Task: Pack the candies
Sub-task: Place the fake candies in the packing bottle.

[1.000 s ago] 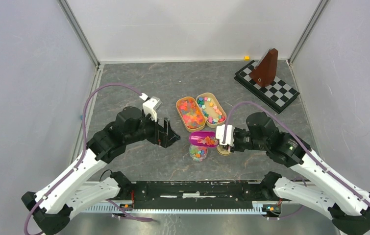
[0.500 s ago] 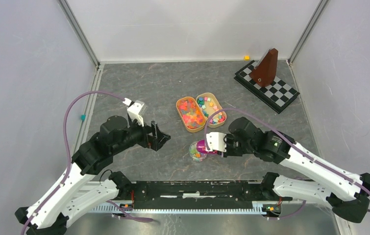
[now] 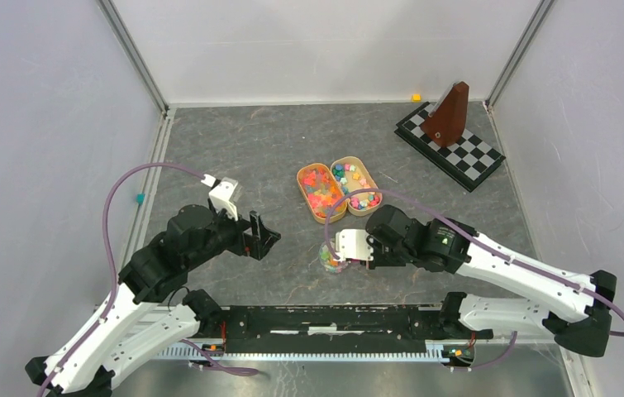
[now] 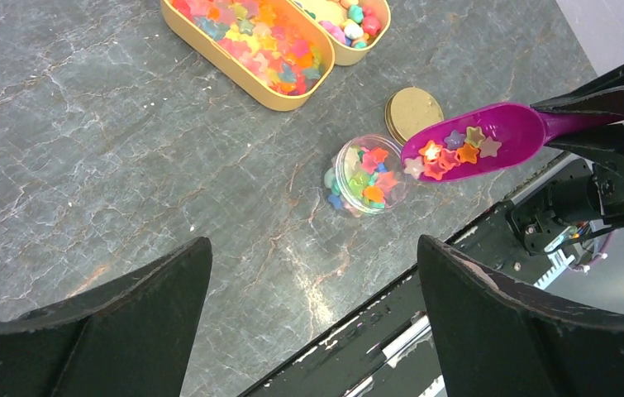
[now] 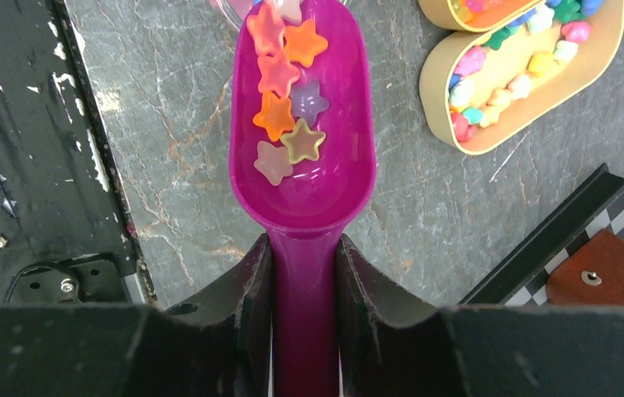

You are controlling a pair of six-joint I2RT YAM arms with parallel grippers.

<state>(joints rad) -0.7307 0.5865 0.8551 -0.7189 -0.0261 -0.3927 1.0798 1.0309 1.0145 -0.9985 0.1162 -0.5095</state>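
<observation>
Right gripper (image 5: 304, 308) is being kept closed narrowly around the handle of the purple scoop (image 5: 304, 178), which is being carried bowl-forward with a handful of star-shaped candies (image 5: 285, 116) lying in it. Over the last second this arm is being swung in from beside the two trays (image 4: 226, 76) toward the near edge. Its forearm is being stretched low and leftward across the table (image 3: 292, 149), so that the scoop's tip is now being brought over the rim of the small clear jar (image 4: 366, 175). This is being read as the load being lined up for tipping. Nothing appears to be getting poured yet, since the stars are sitting in the bowl. More candies are being held in the jar and in both trays, and a round lid (image 4: 413, 113) is lying just beside the jar. Left gripper (image 3: 260, 236) is being drawn back leftward, well apart from the jar, with its jaws spread wide and nothing between them.
</observation>
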